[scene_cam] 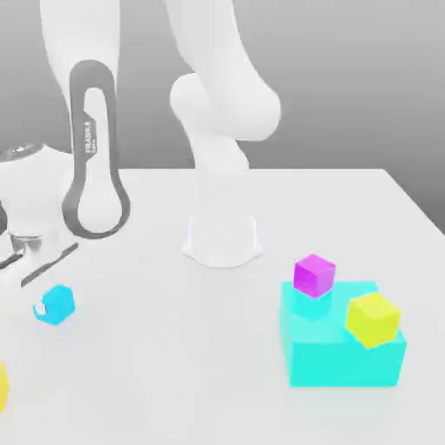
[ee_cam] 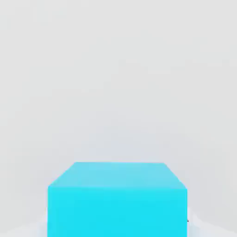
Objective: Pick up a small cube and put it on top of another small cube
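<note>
My gripper holds a small cyan cube at the exterior view's left. My gripper's fingers are around it, at the frame's edge. The hand view shows the same small cyan cube very close under the hand. At the exterior view's right, a yellow cube rests on top of a large cyan block, and a magenta cube on a small cyan cube on that block. The magenta cube is at the block's far corner, the yellow one nearer its right side.
The arm's white base stands at the back middle of the table. A yellow object is cut off by the exterior view's left edge, in front of the small cyan cube. The table's right edge runs diagonally past the large block.
</note>
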`<action>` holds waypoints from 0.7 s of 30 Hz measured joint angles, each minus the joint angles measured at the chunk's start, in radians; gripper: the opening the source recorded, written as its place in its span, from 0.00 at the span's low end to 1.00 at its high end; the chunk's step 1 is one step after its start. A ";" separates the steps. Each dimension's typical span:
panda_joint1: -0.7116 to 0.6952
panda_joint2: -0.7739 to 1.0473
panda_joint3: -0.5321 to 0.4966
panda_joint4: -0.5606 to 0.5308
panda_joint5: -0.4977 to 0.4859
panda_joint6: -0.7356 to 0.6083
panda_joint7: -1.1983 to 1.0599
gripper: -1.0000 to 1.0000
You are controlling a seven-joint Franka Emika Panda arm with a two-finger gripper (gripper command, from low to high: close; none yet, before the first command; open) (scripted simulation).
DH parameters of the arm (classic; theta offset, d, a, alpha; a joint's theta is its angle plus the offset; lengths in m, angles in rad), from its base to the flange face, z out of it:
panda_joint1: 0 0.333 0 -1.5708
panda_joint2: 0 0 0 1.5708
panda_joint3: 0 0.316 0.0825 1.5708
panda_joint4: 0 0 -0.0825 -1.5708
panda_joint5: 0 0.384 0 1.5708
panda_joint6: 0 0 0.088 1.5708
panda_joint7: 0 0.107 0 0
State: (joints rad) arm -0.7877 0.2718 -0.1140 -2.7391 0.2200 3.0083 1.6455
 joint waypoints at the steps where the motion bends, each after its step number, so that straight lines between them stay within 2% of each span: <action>1: 0.017 -0.030 -0.023 -0.006 -0.025 -0.024 0.019 0.00; 4: 0.049 -0.135 -0.076 -0.028 -0.116 -0.106 0.087 0.00; 6: 0.065 -0.199 -0.075 -0.035 -0.164 -0.161 0.111 0.00; 16: 0.499 -0.341 0.131 0.054 -0.150 -0.383 -0.180 0.00; 21: 0.672 -0.401 0.245 0.103 -0.137 -0.489 -0.337 0.00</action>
State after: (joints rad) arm -0.1153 -0.1294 0.1312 -2.6363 0.0834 2.5190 1.3087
